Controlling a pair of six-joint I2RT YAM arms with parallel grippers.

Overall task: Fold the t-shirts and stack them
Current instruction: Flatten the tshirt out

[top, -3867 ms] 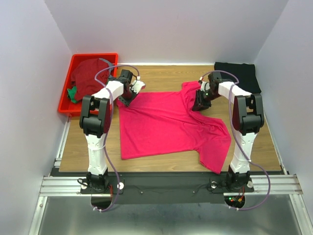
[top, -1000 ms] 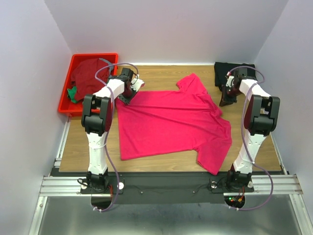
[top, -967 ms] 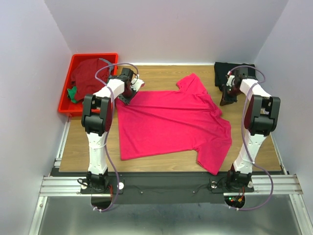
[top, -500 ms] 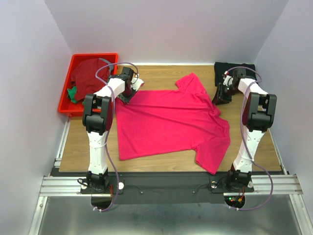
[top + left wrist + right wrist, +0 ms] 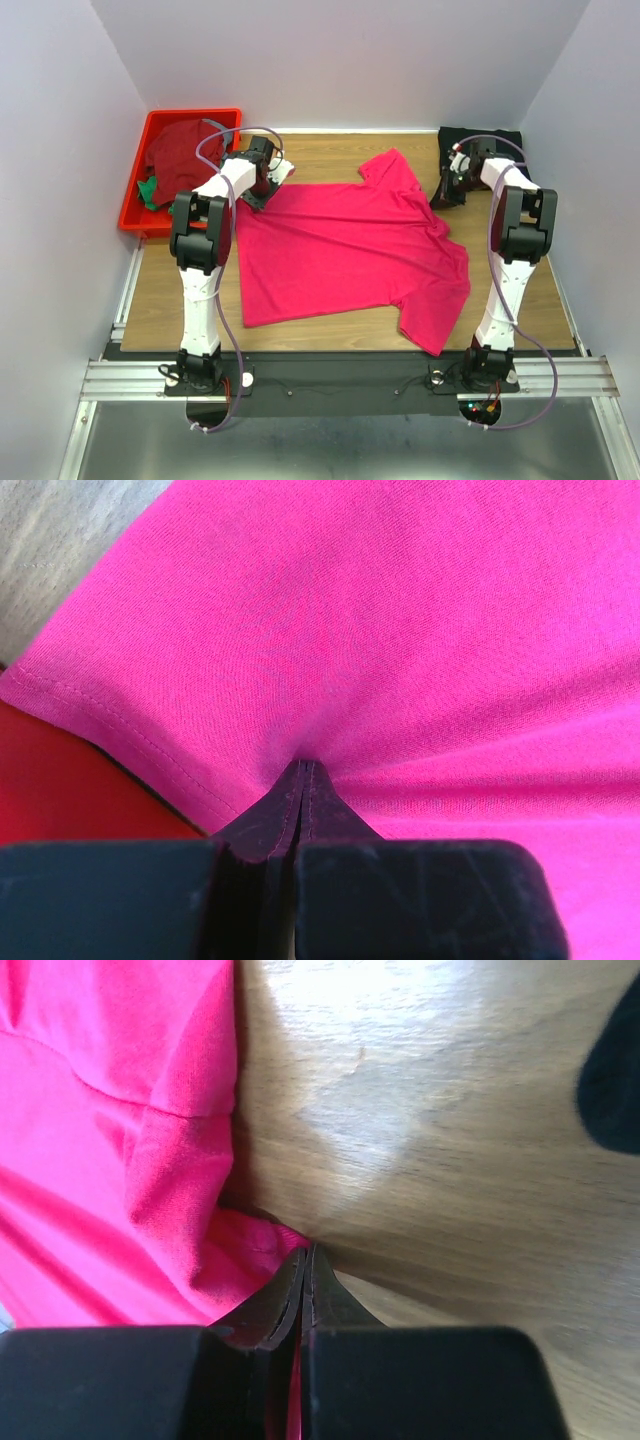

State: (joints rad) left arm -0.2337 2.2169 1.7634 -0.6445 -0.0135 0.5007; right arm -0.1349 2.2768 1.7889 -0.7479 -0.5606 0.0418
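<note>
Top view: pink t-shirt (image 5: 345, 250) lies spread across the middle of the table (image 5: 320, 150), mostly flat, with wrinkles and a turned-over flap at its near right corner. My left gripper (image 5: 262, 186) sits at its far left corner, my right gripper (image 5: 447, 193) at its far right edge. Black t-shirt (image 5: 503, 140) lies folded in the far right corner. Red bin (image 5: 131, 205) stands at far left, with a dark red t-shirt (image 5: 180, 150) and a green t-shirt (image 5: 148, 190) inside.

Left wrist: left gripper (image 5: 302, 766) is clamped on the pink t-shirt (image 5: 420, 630) just inside the stitched hem, cloth puckering into the tips.

Right wrist: right gripper (image 5: 307, 1251) is closed right at the edge of the pink t-shirt (image 5: 120, 1160). It looks to nip a small bunch of cloth, bare wood beyond, black t-shirt (image 5: 612, 1080) at the frame edge.

Handling, my guess: light, limp knit that drapes, bunches and slides on wood. I'd take it at hems or shoulder seams, both corners held together, lifting low and pulling taut so the fold lands flat.
</note>
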